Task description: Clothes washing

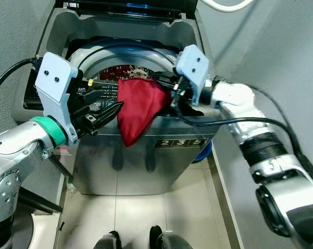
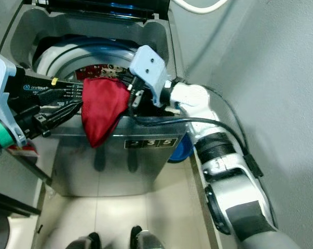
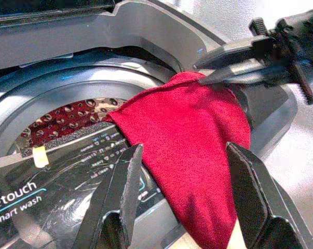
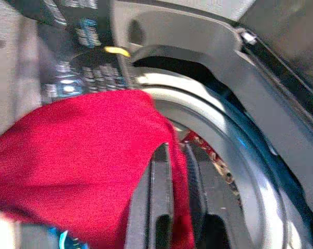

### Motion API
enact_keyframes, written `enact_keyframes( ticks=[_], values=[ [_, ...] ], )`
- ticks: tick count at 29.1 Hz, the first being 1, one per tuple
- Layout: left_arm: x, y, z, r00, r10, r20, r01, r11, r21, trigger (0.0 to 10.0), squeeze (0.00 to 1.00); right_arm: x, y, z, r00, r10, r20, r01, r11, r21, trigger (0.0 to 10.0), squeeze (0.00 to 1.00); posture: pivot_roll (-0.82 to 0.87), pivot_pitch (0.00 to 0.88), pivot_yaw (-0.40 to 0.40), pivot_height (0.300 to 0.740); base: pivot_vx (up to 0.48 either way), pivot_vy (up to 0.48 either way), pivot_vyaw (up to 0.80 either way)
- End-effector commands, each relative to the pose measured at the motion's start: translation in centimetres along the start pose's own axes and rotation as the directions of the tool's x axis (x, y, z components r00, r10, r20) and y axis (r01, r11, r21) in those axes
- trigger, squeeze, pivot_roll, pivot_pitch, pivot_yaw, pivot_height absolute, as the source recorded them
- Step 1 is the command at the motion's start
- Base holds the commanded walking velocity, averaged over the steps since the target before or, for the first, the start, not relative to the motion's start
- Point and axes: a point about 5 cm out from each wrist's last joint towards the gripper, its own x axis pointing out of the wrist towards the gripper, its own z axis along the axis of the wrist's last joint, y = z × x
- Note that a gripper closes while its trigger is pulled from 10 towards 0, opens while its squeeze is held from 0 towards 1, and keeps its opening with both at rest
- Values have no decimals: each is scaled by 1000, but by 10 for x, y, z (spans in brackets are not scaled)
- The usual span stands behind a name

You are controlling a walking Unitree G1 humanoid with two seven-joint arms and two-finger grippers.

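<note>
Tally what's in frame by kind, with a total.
Washing machine: 1
Red cloth: 1, draped over the machine's front rim
Grippers: 2, left gripper open, right gripper shut on the cloth
Total: 4

A: What is the cloth (image 1: 139, 106), centre of the head views?
B: Red woven fabric, matt, with a fine rough nap; the pinched edge sits between the right gripper (image 3: 218, 77) fingers of matt black plastic.

A: And the washer (image 1: 146, 155)?
B: Grey body, smooth with a dull sheen, lower centre. The rim (image 3: 161, 31) is smooth grey plastic; the panel (image 3: 57, 181) is glossy black. The drum (image 3: 68, 116) looks like smooth shiny metal.

A: The left gripper (image 3: 185, 194)?
B: Smooth black fingers, slightly glossy, spread apart; pale blue plastic mount (image 1: 55, 83), matt.

A: Floor (image 1: 140, 218)?
B: Pale glossy tiles.
</note>
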Motion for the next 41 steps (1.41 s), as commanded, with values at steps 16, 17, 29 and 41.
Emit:
enact_keyframes(
  ticks=[16,17,29,41],
  values=[
    [1,-5,-2,1000,-16,-4,16,1000,7,10000,0,12,33,-21,984,159,-78,-149,982,117,10000,0,60,180,-36,740,0,0,0],
    [1,-5,-2,1000,-15,-3,15,1000,7,10000,0,12,34,-24,983,163,-88,-152,981,123,10000,0,60,180,-36,740,0,0,0],
    [0,-7,-6,1000,-20,-13,20,1000,1,10000,0,13,39,-32,979,168,-114,-148,975,166,0,0,60,171,-38,740,0,0,0],
    [0,-7,-7,1000,-14,-16,14,1000,-1,10000,0,18,31,-27,992,94,-80,-78,981,180,0,0,63,163,-38,740,0,0,0]
  ],
)
